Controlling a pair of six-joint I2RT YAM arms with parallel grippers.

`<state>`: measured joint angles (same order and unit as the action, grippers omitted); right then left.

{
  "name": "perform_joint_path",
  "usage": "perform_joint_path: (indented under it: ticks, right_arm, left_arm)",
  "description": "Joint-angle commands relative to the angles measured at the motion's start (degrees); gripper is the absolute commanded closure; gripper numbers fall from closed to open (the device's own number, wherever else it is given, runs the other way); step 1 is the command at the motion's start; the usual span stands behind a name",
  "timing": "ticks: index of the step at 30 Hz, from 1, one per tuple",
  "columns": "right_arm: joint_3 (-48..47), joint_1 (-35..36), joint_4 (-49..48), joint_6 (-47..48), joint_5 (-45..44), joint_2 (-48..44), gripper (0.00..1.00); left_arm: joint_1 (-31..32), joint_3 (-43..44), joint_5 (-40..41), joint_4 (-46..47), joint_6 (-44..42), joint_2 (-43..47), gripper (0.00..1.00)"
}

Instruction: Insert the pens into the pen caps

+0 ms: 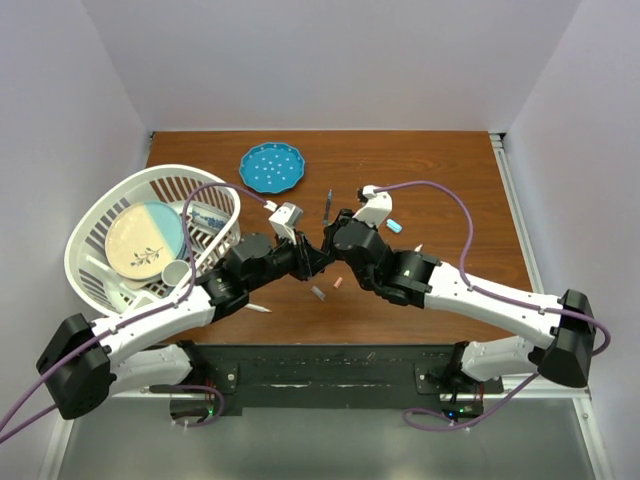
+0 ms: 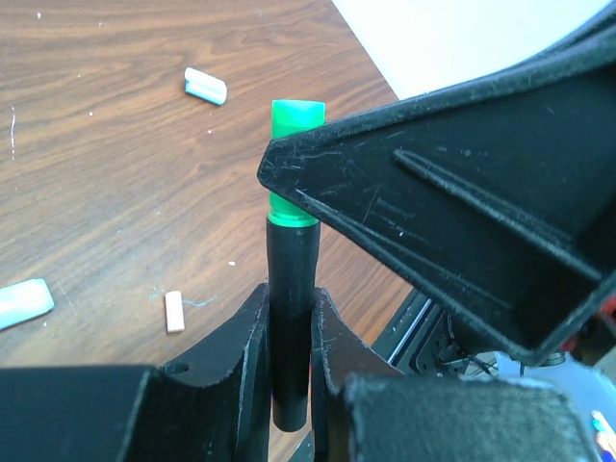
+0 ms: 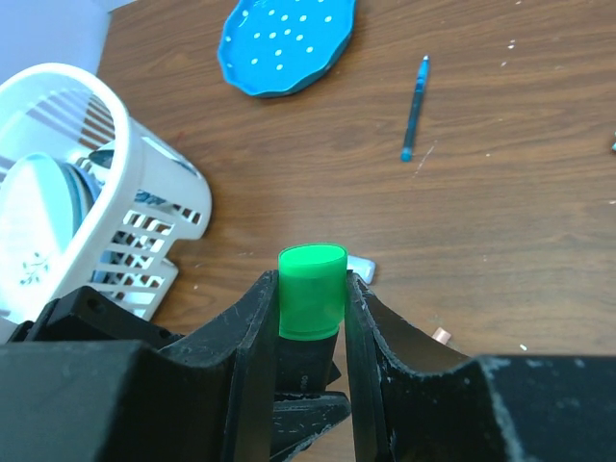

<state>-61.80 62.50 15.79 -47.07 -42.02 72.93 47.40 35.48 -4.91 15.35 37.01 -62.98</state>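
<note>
My left gripper (image 2: 289, 300) is shut on a dark pen (image 2: 292, 260) and holds it upright above the table. A green cap (image 2: 295, 120) sits on the pen's upper end. My right gripper (image 3: 312, 286) is shut on that green cap (image 3: 312, 274), with the dark barrel (image 3: 308, 358) below it. In the top view both grippers meet mid-table, left (image 1: 310, 260) and right (image 1: 330, 246). A teal pen (image 1: 328, 205) lies behind them, also in the right wrist view (image 3: 414, 108). Loose caps lie around: light blue (image 2: 205, 85), teal (image 2: 21, 301), pink (image 2: 174, 310).
A blue dotted plate (image 1: 271, 166) lies at the back. A white basket (image 1: 95, 215) with dishes stands at the left. A grey piece (image 1: 318, 293) and the pink cap (image 1: 338, 283) lie below the grippers. A white pen (image 1: 258, 308) lies near the front edge.
</note>
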Motion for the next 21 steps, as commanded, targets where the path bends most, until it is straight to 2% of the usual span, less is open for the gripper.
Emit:
perform_joint_path:
  ticks: [1, 5, 10, 14, 19, 21]
  right_arm:
    - [-1.7, 4.7, 3.8, -3.1, -1.0, 1.2, 1.00]
    - [-2.4, 5.9, 3.2, -5.3, 1.9, 1.2, 0.89]
    - [-1.1, 6.1, 0.6, -6.4, 4.3, -1.4, 0.68]
    - [2.2, 6.1, -5.2, -2.0, 4.9, -6.6, 0.51]
    - [2.1, 6.1, -5.6, 4.8, 7.7, -11.2, 0.39]
    - [1.9, 6.1, -5.5, 8.5, 9.4, -13.8, 0.27]
  left_arm:
    - [-0.6, 4.9, 6.1, 6.9, 1.2, -0.4, 1.00]
    - [-0.6, 5.2, 5.9, 7.4, 1.1, -0.7, 1.00]
    - [-0.6, 3.6, 3.5, 8.6, 1.0, 1.0, 1.00]
    - [-0.6, 1.4, -0.3, 7.8, 1.3, 3.8, 1.00]
    - [-0.6, -1.6, -5.8, 7.4, 0.2, 8.6, 1.00]
    - [-0.6, -1.8, -7.4, 5.0, -0.3, 10.8, 1.00]
